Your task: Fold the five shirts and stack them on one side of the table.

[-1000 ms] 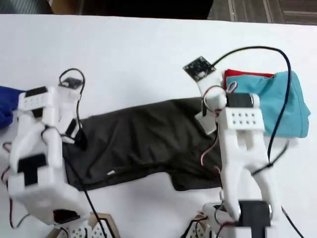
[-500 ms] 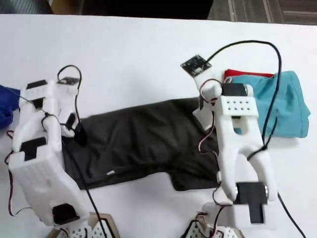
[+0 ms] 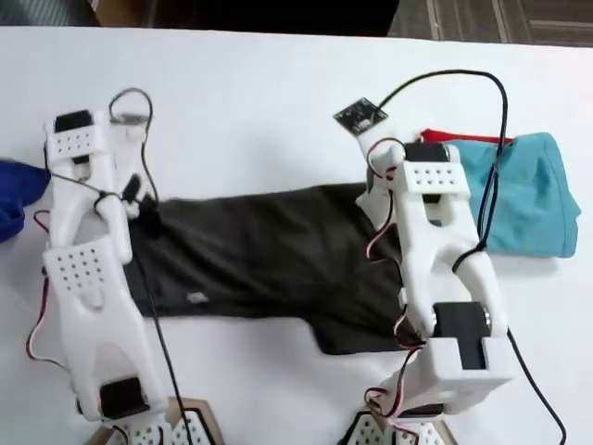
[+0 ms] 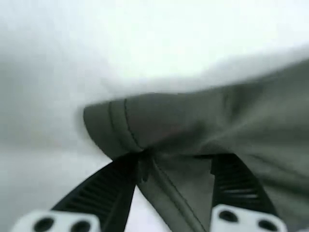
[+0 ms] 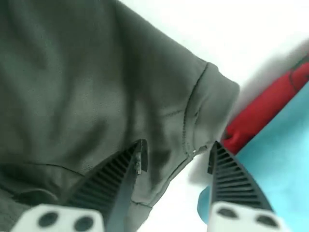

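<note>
A dark grey shirt [image 3: 269,250] lies stretched across the middle of the white table [image 3: 259,93]. My left gripper [image 3: 141,206] is at its left end, open over a bunched hem [image 4: 193,125], its fingers [image 4: 176,162] apart. My right gripper [image 3: 371,195] is at the shirt's far right corner, open over the cloth [image 5: 87,82] near a sleeve end. At the right, a folded teal shirt [image 3: 523,195] rests on a folded red shirt [image 3: 454,139]. A blue shirt [image 3: 14,195] shows at the left edge.
The teal shirt [image 5: 275,159] and red shirt [image 5: 270,106] lie just beyond the right gripper's fingertips. Both arm bases stand at the near table edge. Black cables loop above each wrist. Bare white tabletop stretches along the far side.
Both arms have stretched away from the near edge, and the left end of the dark shirt has shifted the same way. Its near hem has slid toward the middle and its left part now lies flatter.
</note>
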Controlling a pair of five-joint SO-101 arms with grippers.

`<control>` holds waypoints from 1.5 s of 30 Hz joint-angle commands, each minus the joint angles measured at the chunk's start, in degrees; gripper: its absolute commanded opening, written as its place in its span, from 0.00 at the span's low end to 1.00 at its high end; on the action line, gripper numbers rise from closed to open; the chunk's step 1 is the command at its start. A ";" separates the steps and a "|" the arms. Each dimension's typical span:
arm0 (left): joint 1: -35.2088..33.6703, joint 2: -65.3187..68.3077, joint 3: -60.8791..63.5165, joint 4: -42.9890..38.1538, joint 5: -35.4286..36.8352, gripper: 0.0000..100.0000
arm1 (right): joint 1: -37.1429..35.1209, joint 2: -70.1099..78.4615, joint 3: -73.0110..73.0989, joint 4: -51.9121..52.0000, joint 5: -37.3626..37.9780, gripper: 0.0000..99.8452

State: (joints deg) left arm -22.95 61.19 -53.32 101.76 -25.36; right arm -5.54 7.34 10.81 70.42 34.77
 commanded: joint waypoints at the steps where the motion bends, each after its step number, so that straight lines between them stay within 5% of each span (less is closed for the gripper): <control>1: 0.53 3.96 -6.64 0.79 0.09 0.24 | -0.04 0.40 -2.55 -0.40 -0.44 0.22; 9: 0.26 -6.95 7.25 0.79 -3.25 0.24 | -0.31 0.13 -2.64 -0.48 -0.44 0.22; 17: -0.26 -36.48 37.85 0.53 -11.60 0.24 | -0.75 0.04 -6.07 3.21 -4.13 0.22; 24: 0.62 -56.70 47.52 0.53 -11.52 0.24 | -4.00 1.54 -7.74 1.19 -4.40 0.22; 35: 2.55 -54.59 72.40 -16.26 -12.04 0.24 | -2.24 12.97 -8.00 -3.56 -4.40 0.22; 45: -3.96 -49.67 73.36 -18.29 -16.97 0.24 | 4.09 12.97 -12.57 -0.84 -3.87 0.22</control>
State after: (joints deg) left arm -26.29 11.69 20.18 83.74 -41.27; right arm -2.02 21.32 2.81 65.93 30.81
